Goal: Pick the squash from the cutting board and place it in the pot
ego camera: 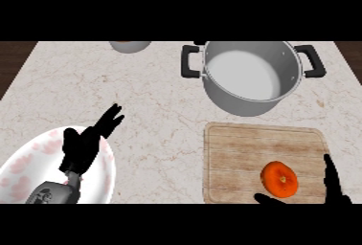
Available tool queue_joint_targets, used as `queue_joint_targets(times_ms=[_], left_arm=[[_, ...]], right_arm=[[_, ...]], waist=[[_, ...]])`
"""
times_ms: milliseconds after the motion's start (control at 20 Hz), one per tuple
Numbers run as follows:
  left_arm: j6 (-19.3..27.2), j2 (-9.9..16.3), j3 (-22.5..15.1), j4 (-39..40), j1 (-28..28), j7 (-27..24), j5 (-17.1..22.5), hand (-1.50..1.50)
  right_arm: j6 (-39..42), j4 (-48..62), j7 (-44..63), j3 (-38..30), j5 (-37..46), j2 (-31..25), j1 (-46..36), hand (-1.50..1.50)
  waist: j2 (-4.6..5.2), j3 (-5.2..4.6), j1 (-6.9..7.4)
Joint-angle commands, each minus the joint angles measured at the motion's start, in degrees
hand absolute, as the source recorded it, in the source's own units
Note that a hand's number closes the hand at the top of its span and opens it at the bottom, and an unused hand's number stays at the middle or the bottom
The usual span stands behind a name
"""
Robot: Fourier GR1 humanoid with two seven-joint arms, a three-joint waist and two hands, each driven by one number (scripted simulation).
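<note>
1. Left hand (83, 146): fingers spread and relaxed, holding nothing, resting over a white plate (21, 172) with pink marks at the lower left; it seems to have no part in this step.
2. Small bowl (129, 45) at the far edge of the bench (155, 95), apart from everything else.
3. Pot (247, 76): lidless, just beyond the cutting board (240, 143), so the carry should be short.
4. Squash (280, 179): orange, lying on the board's near right part, not yet lifted.
5. Right hand (333, 184): fingers wide, thumb and fingers flanking the squash, apparently set to close on it.
</note>
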Motion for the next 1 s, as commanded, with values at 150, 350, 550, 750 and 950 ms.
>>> queue_joint_targets(times_ms=[150,350,550,750,950], left_arm=[[-0.44,-1.87,0.80,0.50,2.19,0.34,-1.35,0.00],[0.69,-3.65,-0.35,2.65,2.52,0.14,-2.18,0.00],[1.62,-4.24,0.08,1.50,1.43,1.31,-3.35,0.00],[0.62,-4.90,0.00,3.05,1.43,-0.75,-4.52,0.00],[-0.69,-3.70,1.28,-1.47,1.72,4.04,-3.15,0.00]], right_arm=[[-2.96,-1.37,-9.45,-1.60,-6.89,-1.14,6.57,-1.50],[-6.88,1.99,-22.58,-0.79,-17.08,0.94,9.19,-1.50],[-6.98,8.03,-31.69,-4.52,-25.83,2.41,5.17,-1.50],[-6.86,12.72,-34.80,-5.71,-29.54,5.52,0.38,-1.50],[-6.57,18.15,-41.34,-6.93,-35.83,6.17,2.28,-1.50]], waist=[[0.29,-0.48,-0.04],[0.20,-0.42,-0.50],[0.28,-0.42,-0.22],[0.40,-0.46,0.05],[0.31,-0.44,0.16]])
